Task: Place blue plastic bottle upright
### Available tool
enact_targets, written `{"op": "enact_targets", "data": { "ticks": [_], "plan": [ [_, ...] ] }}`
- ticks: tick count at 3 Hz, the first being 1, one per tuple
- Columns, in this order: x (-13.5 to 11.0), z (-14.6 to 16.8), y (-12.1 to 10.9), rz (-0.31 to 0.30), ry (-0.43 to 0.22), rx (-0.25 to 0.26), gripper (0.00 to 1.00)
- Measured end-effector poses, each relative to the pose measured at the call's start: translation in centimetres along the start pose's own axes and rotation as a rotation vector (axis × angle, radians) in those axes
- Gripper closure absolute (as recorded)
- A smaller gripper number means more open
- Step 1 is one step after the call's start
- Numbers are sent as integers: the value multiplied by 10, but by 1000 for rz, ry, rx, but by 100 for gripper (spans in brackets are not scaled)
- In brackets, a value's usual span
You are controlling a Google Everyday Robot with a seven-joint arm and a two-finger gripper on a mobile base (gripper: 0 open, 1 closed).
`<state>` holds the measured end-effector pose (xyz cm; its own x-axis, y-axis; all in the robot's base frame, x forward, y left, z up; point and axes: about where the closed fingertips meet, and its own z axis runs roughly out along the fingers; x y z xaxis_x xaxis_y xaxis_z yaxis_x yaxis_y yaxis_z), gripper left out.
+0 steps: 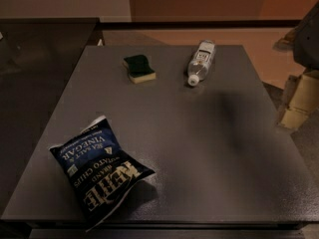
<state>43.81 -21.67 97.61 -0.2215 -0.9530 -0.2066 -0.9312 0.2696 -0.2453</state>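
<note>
What we take for our pincer (309, 34) is a dark shape at the frame's upper right edge; we cannot tell its state. Left of it, the bottle (201, 61) lies on its side near the worktop's (199, 163) far edge, its cap pointing lower left. The sponge (139, 67) and the bag (99, 171) lie apart from it, leaving open room.

The flat dark grey surface (209, 183) carries a clear bluish plastic bottle (201, 61) lying on its side, a green-and-yellow sponge (139, 68) and a dark blue chip bag (99, 176). The hand (310, 36) is at the right edge, beyond the surface.
</note>
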Motion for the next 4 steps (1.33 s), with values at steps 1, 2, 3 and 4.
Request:
{"op": "enact_targets", "data": {
  "ticks": [1, 2, 3, 4],
  "plan": [
    [0, 0, 0, 0, 0, 0, 0],
    [-5, 2, -6, -35, 5, 18, 0],
    [-13, 13, -23, -130, 2, 36, 0],
    [-17, 28, -45, -244, -11, 53, 0]
  ]
}}
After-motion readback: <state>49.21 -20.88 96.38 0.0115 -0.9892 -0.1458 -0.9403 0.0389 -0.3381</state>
